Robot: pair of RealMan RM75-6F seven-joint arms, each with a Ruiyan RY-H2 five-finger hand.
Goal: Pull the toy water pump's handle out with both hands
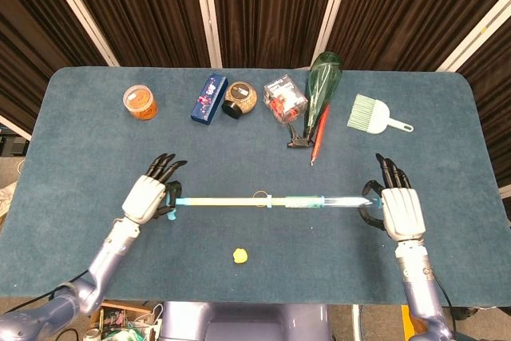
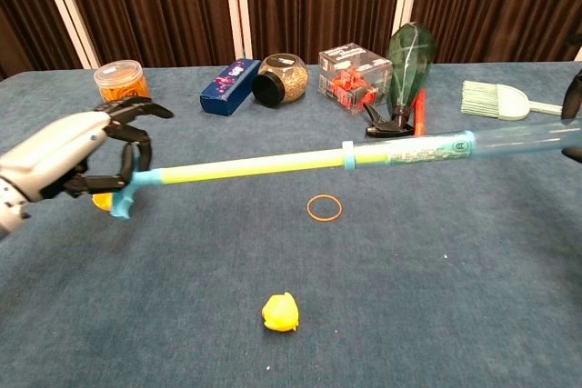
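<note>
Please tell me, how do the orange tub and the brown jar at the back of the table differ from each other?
The orange tub stands upright with its lid on top; the brown jar lies on its side, its black cap facing the camera. The tub holds orange contents, the jar speckled brown ones. Both are clear, round, and sit untouched in the back row.

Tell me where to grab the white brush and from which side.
Grip the brush by its short white handle, coming from the table's right edge: it lies flat, handle pointing that way, bristles toward the green bottle. The right hand is nearer, though busy with the pump.
</note>
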